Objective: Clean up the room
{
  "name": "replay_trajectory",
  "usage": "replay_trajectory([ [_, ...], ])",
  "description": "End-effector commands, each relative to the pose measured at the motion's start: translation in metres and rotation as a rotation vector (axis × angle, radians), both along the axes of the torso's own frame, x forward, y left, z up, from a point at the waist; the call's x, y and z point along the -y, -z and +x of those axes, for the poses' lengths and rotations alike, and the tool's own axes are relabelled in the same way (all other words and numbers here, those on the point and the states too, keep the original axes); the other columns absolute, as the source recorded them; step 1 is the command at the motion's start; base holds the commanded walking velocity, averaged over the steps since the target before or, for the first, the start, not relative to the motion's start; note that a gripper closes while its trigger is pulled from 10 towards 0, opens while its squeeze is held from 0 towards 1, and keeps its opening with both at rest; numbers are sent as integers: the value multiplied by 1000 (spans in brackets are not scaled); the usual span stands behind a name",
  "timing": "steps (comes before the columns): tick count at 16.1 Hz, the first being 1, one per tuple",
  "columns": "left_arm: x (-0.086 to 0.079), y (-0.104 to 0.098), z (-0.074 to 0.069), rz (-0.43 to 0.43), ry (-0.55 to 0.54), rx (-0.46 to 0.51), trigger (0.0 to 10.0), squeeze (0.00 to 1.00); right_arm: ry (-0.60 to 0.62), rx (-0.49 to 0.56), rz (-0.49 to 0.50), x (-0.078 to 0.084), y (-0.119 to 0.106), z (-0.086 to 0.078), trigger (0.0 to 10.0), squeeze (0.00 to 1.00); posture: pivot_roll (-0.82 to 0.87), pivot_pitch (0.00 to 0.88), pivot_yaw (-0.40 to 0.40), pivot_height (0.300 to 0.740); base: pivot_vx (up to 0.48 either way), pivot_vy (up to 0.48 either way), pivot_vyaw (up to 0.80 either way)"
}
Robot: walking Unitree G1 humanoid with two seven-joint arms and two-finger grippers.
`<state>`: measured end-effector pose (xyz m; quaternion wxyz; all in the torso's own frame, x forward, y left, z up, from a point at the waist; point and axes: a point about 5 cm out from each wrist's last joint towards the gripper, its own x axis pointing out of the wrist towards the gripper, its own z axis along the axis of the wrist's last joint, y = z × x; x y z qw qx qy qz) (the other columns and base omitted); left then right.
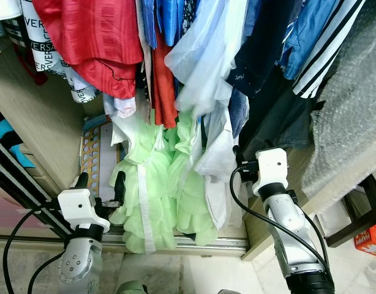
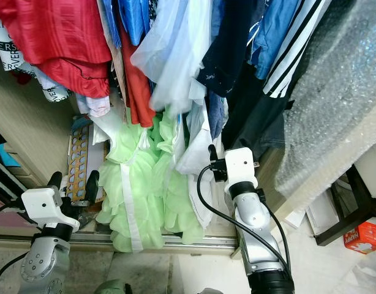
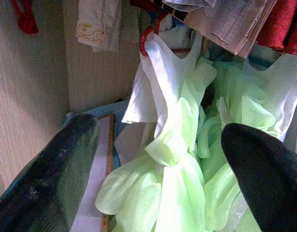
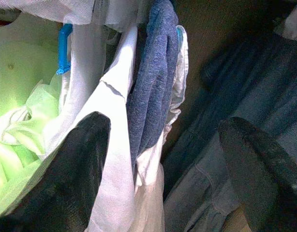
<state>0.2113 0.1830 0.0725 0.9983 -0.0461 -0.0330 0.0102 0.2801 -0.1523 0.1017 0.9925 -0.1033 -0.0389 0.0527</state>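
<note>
Where clothes hang, green dress (image 1: 152, 184) looks ruffled.

Clothes (image 1: 194, 55) hang far, across the top. Frilly dress (image 1: 157, 196) centre, low. Board (image 1: 93, 153) left, behind dress. Box (image 1: 370, 237) on floor, near right.

Head cameras look down into the wardrobe; each wrist camera peers close along its fingers, sharing the green dress (image 1: 152, 196).
</note>
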Motion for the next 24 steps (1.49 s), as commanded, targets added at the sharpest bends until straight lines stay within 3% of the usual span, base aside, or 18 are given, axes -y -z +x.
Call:
replay_trajectory([
  [1, 41, -146, 129, 173, -149, 163, 10000, 0, -183, -220, 461, -83, -46, 84, 10000, 0, 118, 0, 72, 740, 0, 0, 0],
  [2, 41, -146, 129, 173, -149, 163, 10000, 0, -183, -220, 461, -83, -46, 84, 10000, 0, 118, 0, 72, 740, 0, 0, 0],
  [3, 31, -122, 104, 165, -95, 170, 10000, 0, -209, -134, 357, -74, -53, 75, 10000, 0, 86, 0, -21, 740, 0, 0, 0],
  [4, 30, -100, 67, 146, 7, 199, 10000, 0, -220, -21, 232, -62, -62, 58, 10000, 0, 86, 0, -22, 740, 0, 0, 0],
  [6, 31, -92, 58, 107, 22, 188, 10000, 0, -200, -25, 205, -55, -57, 54, 10000, 0, 79, 16, -31, 740, 0, 0, 0],
  [7, 30, -87, 52, 86, 31, 181, 10000, 0, -220, -45, 263, -53, -54, 49, 10000, 0, 76, 19, -30, 740, 0, 0, 0],
  [9, 19, -75, 43, 106, -29, 99, 10000, 0, -141, -65, 225, -39, -45, 45, 10000, 0, 71, 11, -28, 740, 0, 0, 0],
  [11, 9, -68, 27, 153, -61, 62, 10000, 0, -172, -89, 281, -25, -41, 31, 10000, 0, 72, 0, -29, 740, 0, 0, 0],
  [15, -4, -49, -5, 235, -129, -6, 10000, 0, -70, -79, 197, 2, -25, 4, 10000, 0, 70, 0, -22, 740, 0, 0, 0],
  [17, -11, -43, -15, 244, -115, -17, 10000, 0, -75, -89, 172, 4, -15, -8, 10000, 0, 60, 0, -14, 740, 0, 0, 0],
  [19, -12, -46, -11, 255, -129, -5, 10000, 0, -35, -95, 189, 9, -14, -5, 10000, 0, 60, 0, -15, 740, 0, 0, 0],
  [21, -8, -57, 2, 255, -120, 30, 10000, 0, -90, -75, 127, -2, -19, -6, 10000, 0, 62, 0, -18, 740, 0, 0, 400],
  [24, -9, -58, 1, 241, -130, 21, 10000, 0, -87, -62, 143, -3, -26, -4, 10000, 0, 60, 0, -14, 740, 0, 0, 800],
])
